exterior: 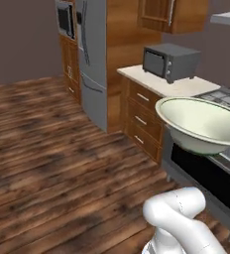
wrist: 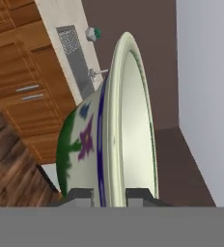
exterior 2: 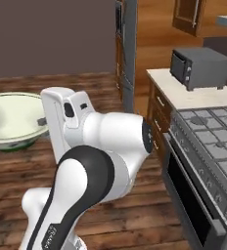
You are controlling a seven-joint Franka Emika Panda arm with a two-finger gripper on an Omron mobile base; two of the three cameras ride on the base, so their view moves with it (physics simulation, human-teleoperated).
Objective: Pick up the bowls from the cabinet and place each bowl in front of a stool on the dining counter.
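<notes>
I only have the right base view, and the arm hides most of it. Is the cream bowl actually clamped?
Observer: Yes. In the hand view the pincer is shut on the rim of the wide cream-white bowl with a green band, one finger outside, the other inside.
Operator: Any pattern on it?
Observer: A purple star-shaped motif and a blue line under the rim.
Operator: What's beneath the bowl?
Observer: From the left base view it hangs over the wooden floor; behind it is the grey stove, beside the wooden drawer unit.
</notes>
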